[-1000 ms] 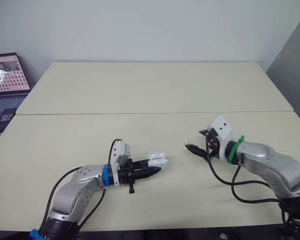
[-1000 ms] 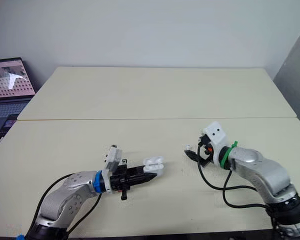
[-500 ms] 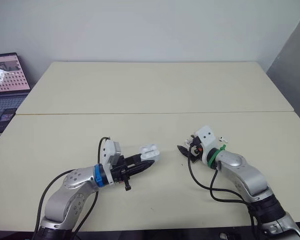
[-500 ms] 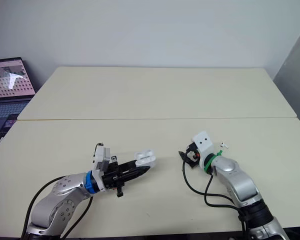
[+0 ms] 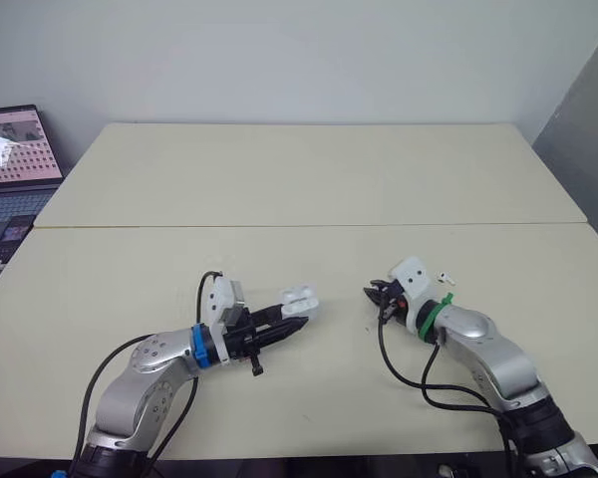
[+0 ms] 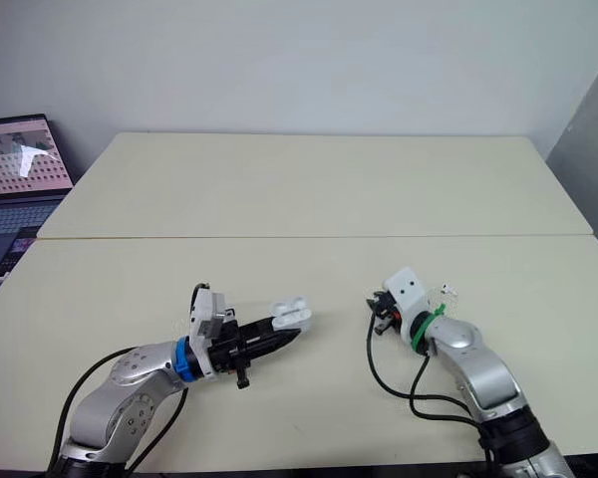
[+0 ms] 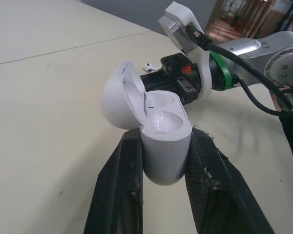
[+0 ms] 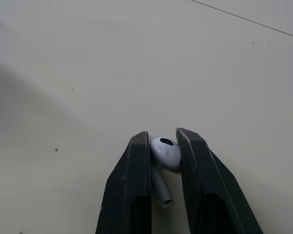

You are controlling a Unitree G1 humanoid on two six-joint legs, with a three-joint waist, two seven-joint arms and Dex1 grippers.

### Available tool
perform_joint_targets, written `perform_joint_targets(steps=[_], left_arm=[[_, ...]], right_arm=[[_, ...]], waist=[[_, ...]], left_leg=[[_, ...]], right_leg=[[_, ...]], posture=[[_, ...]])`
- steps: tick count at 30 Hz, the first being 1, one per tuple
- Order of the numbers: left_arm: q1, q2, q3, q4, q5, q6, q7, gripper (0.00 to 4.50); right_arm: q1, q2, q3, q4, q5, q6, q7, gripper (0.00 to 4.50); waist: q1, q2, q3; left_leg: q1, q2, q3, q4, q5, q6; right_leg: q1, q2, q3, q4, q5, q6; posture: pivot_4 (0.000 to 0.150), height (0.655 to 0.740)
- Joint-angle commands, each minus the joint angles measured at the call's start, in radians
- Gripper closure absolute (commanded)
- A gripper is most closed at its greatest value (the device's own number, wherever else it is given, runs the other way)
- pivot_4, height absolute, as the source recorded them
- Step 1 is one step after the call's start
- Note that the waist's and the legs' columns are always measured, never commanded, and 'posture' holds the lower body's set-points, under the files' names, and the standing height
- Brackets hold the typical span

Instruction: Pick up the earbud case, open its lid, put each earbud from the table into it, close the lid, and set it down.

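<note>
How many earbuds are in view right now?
2. One earbud is pinched in the right hand; the other earbud lies on the table nearby. The open case looks empty.

Two cream tables point(image 5: 309, 169) pushed together, plain pale wall point(image 5: 279, 60), laptop point(image 5: 10, 169) at left

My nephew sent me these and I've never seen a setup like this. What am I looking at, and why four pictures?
It's a humanoid robot with two arms. The two wide pictures come from cameras in its head, looking down over its arms. The two close-ups come from a camera on each wrist. Each arm ends in a black two-fingered pincer. The left pincer grips a white rounded plastic earbud case with its lid open. The right pincer pinches a small white earbud. A second white earbud lies on the pale beige table beside the right arm. An open laptop shows at the far left.
</note>
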Motion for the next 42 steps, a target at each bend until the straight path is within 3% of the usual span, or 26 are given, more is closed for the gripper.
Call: perform_joint_targets(steps=[1, 6, 12, 18, 25, 34, 42], left_arm=[[-0.013, 0.001, -0.003, -0.023, 0.000, -0.025, -0.014, 3.72], [-0.024, 0.016, -0.028, -0.043, -0.006, -0.020, -0.047, 3.72], [-0.036, 0.030, -0.056, -0.061, 0.000, -0.023, -0.077, 3.72], [-0.037, 0.045, -0.079, -0.083, 0.008, -0.022, -0.094, 3.72], [-0.046, 0.044, -0.095, -0.087, 0.018, -0.023, -0.095, 3.72], [-0.063, 0.040, -0.109, -0.062, 0.029, -0.032, -0.105, 3.72], [-0.088, 0.044, -0.110, -0.033, 0.033, -0.039, -0.125, 3.72]], right_arm=[[0.030, -0.074, -0.069, -0.110, 0.070, -0.042, 0.146, 4.07], [0.137, -0.344, -0.098, -0.133, 0.080, -0.228, 0.497, 4.07], [0.182, -0.504, -0.123, 0.042, 0.060, -0.513, 0.792, 4.07], [0.111, -0.544, -0.080, 0.229, -0.029, -0.739, 0.940, 4.07], [0.070, -0.526, -0.071, 0.272, -0.002, -0.715, 1.018, 4.07], [0.091, -0.540, -0.081, 0.274, -0.058, -0.692, 0.983, 0.97], [0.169, -0.662, -0.128, -0.010, -0.057, -0.429, 0.927, 0.97]], waist=[[0.000, 0.000, 0.000], [0.002, 0.000, 0.000], [-0.002, 0.000, 0.000], [-0.001, 0.000, 0.000], [0.000, 0.000, 0.000], [0.001, 0.000, 0.000], [0.003, 0.001, 0.000]], left_leg=[[0.000, 0.000, 0.000, 0.000, 0.000, 0.000], [0.000, 0.000, 0.000, 0.000, 0.000, 0.000], [0.003, 0.001, 0.001, 0.000, 0.000, 0.000], [0.003, 0.001, 0.002, 0.001, 0.000, 0.000], [0.003, 0.001, 0.002, 0.002, 0.000, 0.000], [0.002, 0.001, 0.001, 0.003, 0.000, 0.000], [0.002, 0.001, 0.000, 0.004, 0.000, 0.000]], right_leg=[[0.000, 0.000, 0.000, 0.000, 0.000, 0.000], [0.001, 0.000, -0.001, -0.001, 0.000, 0.000], [0.003, 0.001, -0.001, 0.000, 0.000, 0.000], [0.003, 0.001, 0.000, 0.000, 0.000, 0.000], [0.003, 0.001, 0.000, 0.000, 0.000, 0.000], [0.003, 0.001, 0.000, 0.000, 0.000, -0.001], [0.004, 0.001, 0.000, 0.000, 0.000, 0.000]], posture=[[0.150, 0.7400], [0.150, 0.7400], [0.150, 0.7400], [0.150, 0.7400], [0.150, 0.7400], [0.150, 0.7400], [0.150, 0.7400]])
